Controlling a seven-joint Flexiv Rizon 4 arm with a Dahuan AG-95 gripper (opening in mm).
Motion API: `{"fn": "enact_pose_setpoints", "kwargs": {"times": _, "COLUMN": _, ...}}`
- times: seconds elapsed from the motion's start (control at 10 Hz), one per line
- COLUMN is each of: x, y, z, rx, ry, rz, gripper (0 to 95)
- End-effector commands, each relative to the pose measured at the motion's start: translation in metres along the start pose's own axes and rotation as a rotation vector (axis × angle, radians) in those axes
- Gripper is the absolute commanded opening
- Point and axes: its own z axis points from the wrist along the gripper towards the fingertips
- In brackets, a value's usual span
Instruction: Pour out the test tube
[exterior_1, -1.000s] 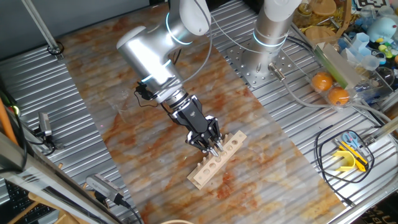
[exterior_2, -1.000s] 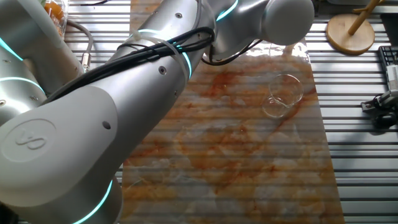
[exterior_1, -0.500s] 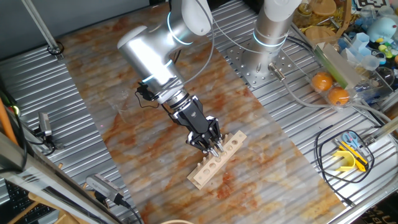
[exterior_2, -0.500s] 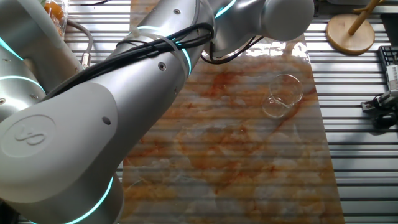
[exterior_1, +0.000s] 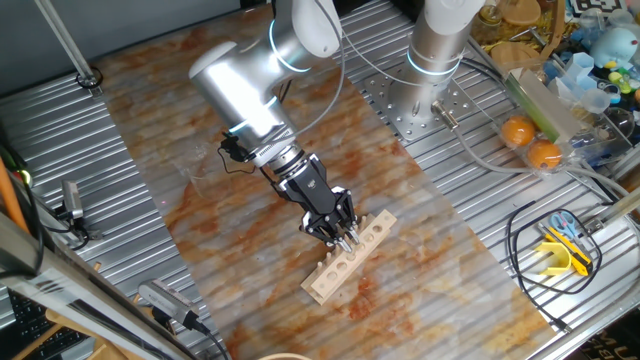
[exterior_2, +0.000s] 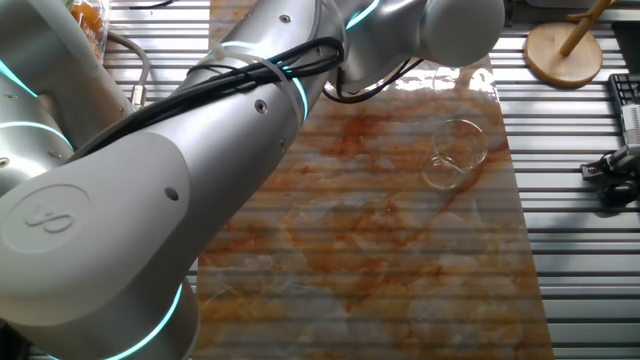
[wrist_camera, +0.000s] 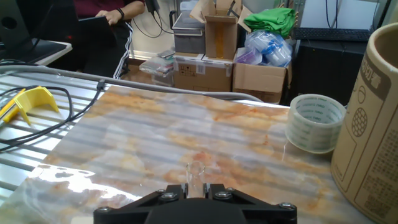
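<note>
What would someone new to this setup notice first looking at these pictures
Probably the big silver arm reaching down over the orange-streaked mat, its tool right at the pale wooden rack in one fixed view. In the hand view a thin clear test tube stands between the fingers, with a roll of tape to the right. In the other fixed view a clear glass beaker sits alone on the mat.

text: none legible | cardboard cylinder (wrist_camera: 373, 118): printed marks, unreadable | arm (exterior_2: 100, 230): logo emblem only
</note>
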Motion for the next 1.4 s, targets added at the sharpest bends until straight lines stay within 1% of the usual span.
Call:
{"fn": "enact_pose_setpoints", "kwargs": {"times": 0.1, "x": 0.000, "y": 0.000, "z": 0.000, "rx": 0.003, "ry": 0.002, "rz": 0.000, "gripper": 0.0}}
{"fn": "enact_pose_setpoints", "kwargs": {"times": 0.4, "x": 0.000, "y": 0.000, "z": 0.000, "rx": 0.006, "ry": 0.007, "rz": -0.004, "gripper": 0.0}}
{"fn": "enact_pose_setpoints", "kwargs": {"times": 0.5, "x": 0.000, "y": 0.000, "z": 0.000, "rx": 0.008, "ry": 0.007, "rz": -0.006, "gripper": 19.0}}
{"fn": "enact_pose_setpoints", "kwargs": {"times": 0.8, "x": 0.000, "y": 0.000, "z": 0.000, "rx": 0.013, "ry": 0.009, "rz": -0.008, "gripper": 19.0}}
{"fn": "enact_pose_setpoints", "kwargs": {"times": 1.0, "x": -0.001, "y": 0.000, "z": 0.000, "rx": 0.012, "ry": 0.005, "rz": -0.007, "gripper": 19.0}}
{"fn": "enact_pose_setpoints", "kwargs": {"times": 1.4, "x": -0.017, "y": -0.002, "z": -0.007, "rx": 0.014, "ry": 0.008, "rz": 0.003, "gripper": 19.0}}
